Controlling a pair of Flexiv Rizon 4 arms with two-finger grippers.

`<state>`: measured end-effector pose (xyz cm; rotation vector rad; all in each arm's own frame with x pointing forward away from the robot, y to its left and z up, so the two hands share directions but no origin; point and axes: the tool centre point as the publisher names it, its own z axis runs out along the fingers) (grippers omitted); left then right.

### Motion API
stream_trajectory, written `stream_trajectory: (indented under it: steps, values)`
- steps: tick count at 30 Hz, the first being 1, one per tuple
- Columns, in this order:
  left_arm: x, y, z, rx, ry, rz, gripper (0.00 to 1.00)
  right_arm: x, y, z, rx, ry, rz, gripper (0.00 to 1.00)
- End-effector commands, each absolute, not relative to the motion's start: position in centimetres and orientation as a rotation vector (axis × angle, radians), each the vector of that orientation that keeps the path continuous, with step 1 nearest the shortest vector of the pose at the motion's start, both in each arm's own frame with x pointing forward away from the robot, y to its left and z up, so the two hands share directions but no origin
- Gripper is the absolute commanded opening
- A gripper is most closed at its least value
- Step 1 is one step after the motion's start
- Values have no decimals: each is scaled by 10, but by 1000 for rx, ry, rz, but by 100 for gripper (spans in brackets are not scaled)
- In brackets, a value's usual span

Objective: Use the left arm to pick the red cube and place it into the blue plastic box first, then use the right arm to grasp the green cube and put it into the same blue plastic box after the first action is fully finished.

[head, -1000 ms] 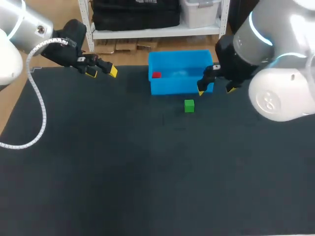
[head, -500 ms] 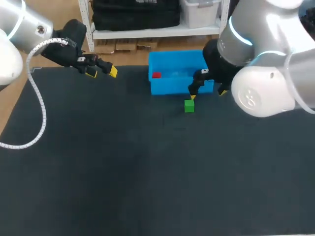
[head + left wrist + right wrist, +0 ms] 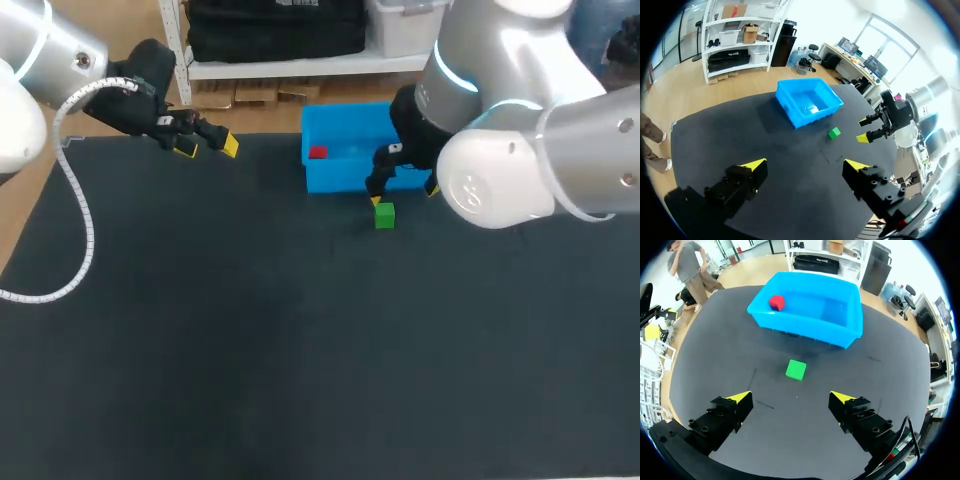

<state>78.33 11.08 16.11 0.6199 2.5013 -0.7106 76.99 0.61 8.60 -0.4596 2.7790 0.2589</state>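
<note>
The red cube (image 3: 318, 153) lies inside the blue plastic box (image 3: 345, 178) at its left end; the right wrist view shows the cube (image 3: 776, 302) behind the box's front wall (image 3: 805, 330). The green cube (image 3: 384, 215) sits on the black table just in front of the box. My right gripper (image 3: 404, 195) hangs open above it, and the cube (image 3: 796, 369) lies a little ahead of the open fingers (image 3: 790, 397). My left gripper (image 3: 208, 147) stays open and empty at the table's far left. From there I see the box (image 3: 805, 117), the green cube (image 3: 834, 132) and the right gripper (image 3: 863, 130).
The black tabletop (image 3: 250, 330) stretches wide in front of the box and cube. The box stands near the table's far edge. A white coiled cable (image 3: 80, 215) hangs along my left arm over the table's left side.
My right arm has swung left and in from beside the box's right end, bringing its open gripper over the green cube. The left arm, box and cubes have not moved.
</note>
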Motion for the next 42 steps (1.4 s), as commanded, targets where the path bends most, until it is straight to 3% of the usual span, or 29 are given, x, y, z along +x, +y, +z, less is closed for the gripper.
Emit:
stream_trajectory:
  steps: [1, 42]
  values:
    - [783, 112, 160, 621, 2496, -714, 100, 777, 11, 81, -462, 2792, 253, 100]
    - [783, 112, 160, 621, 2496, -714, 100, 792, 47, 29, -374, 2881, 154, 100]
